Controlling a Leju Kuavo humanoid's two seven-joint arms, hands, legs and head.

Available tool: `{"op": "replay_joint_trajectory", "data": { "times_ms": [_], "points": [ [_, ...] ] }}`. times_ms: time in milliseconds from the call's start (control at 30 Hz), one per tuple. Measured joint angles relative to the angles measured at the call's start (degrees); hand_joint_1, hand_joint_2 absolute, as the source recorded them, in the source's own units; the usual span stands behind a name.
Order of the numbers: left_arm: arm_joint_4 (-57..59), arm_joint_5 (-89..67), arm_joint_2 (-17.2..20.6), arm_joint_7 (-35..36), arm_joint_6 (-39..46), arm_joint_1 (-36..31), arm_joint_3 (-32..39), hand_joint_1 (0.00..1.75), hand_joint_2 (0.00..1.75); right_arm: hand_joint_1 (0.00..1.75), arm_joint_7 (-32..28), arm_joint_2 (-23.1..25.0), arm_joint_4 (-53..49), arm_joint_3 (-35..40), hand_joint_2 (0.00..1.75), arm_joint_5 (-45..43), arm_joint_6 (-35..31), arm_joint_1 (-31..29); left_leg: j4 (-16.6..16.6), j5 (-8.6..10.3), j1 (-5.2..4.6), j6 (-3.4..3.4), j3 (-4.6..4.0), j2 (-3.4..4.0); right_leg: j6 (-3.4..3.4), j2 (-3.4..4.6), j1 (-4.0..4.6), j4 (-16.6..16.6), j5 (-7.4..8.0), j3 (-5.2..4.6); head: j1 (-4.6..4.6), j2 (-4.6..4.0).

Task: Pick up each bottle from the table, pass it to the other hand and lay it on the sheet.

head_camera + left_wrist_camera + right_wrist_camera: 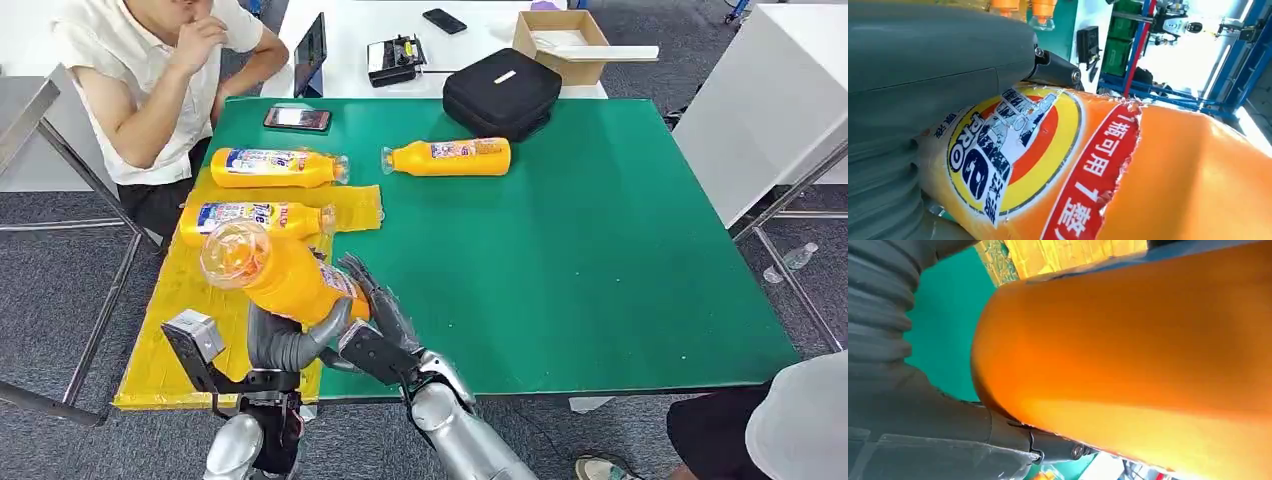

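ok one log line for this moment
phase: handover | held bottle: left hand | sheet: two bottles | table: one

head view looks down; wrist views share orange bottle (1148, 175) close-up.

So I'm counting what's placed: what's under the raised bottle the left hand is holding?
Under the raised bottle lies the yellow sheet, with a second bottle lying just beyond. The left hand, right hand and bottle hide the sheet directly below.

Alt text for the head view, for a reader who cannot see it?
The left robot hand, with the right open beside it, holds an orange bottle above the near left of a green table. Two bottles lie on a yellow sheet, a fourth on the green. A person sits at the far left.
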Motion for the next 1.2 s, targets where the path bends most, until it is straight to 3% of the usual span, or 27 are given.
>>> {"op": "replay_joint_trajectory", "data": {
  "times_ms": [133, 300, 400, 567, 733, 1033, 1200],
  "points": [
    [-0.1, -9.4, 0.0, -2.0, 4.5, -0.3, -0.1, 1.75, 1.75, 0.0, 0.3, 0.1, 1.2, 0.0, 1.75, -0.3, -0.6, 0.1, 0.0, 0.0, 0.0, 0.0, -0.02, 0.0, 0.0, 0.0, 0.0, 0.0, 0.0, -0.04, -0.02, 0.0],
    [-0.3, -55.6, 0.1, 4.7, 13.8, -2.8, 2.1, 1.75, 1.75, 0.0, 2.4, -0.9, 2.3, -1.4, 1.75, 5.7, -10.5, 2.3, 0.0, 0.0, 0.0, 0.0, -0.11, -0.11, 0.0, -0.02, 0.0, 0.0, 0.0, -0.02, 0.02, 0.0],
    [0.3, -68.9, 0.0, 6.2, 16.9, -3.0, 5.3, 1.75, 1.75, 0.0, 3.0, -1.7, 1.9, -3.8, 1.75, 10.4, -16.0, 2.6, 0.0, 0.01, -0.01, 0.0, -0.1, 0.01, 0.02, 0.0, -0.01, 0.0, 0.02, -0.06, 0.0, 0.0],
    [0.5, -76.4, 0.0, 8.2, 17.7, -3.0, 10.1, 1.75, 1.75, 0.0, 4.7, -2.5, -8.5, -10.0, 1.75, 19.9, -20.9, 5.9, 0.0, 0.03, 0.0, 0.0, -0.13, -0.12, 0.01, -0.02, 0.0, 0.0, 0.01, -0.05, 0.0, 0.0],
    [0.5, -77.9, 0.0, 8.7, 17.7, -3.0, 12.3, 1.75, 1.75, 0.0, 4.9, -2.9, -17.1, -14.6, 1.75, 21.2, -20.2, 8.4, 0.0, 0.03, 0.0, -0.01, -0.15, -0.11, 0.01, -0.01, 0.0, 0.0, 0.01, -0.06, 0.02, 0.0],
    [0.5, -78.5, -0.4, 9.0, 17.7, -3.0, 13.5, 1.75, 1.75, 0.0, 4.9, -2.9, -20.9, -16.7, 1.75, 21.3, -20.2, 9.6, 0.0, 0.04, 0.0, -0.01, -0.14, -0.11, 0.01, -0.01, 0.0, 0.0, 0.01, -0.06, 0.02, 0.0],
    [3.2, -99.9, 1.0, 19.2, 16.6, -3.6, 13.5, 1.75, 1.75, 0.0, 2.1, -2.9, -24.4, -18.5, 1.75, 19.1, -20.2, 10.3, 0.0, 0.04, -0.01, -0.01, -0.15, -0.09, 0.01, -0.01, -0.01, 0.0, 0.01, -0.09, 0.0, 0.0]
  ]
}}
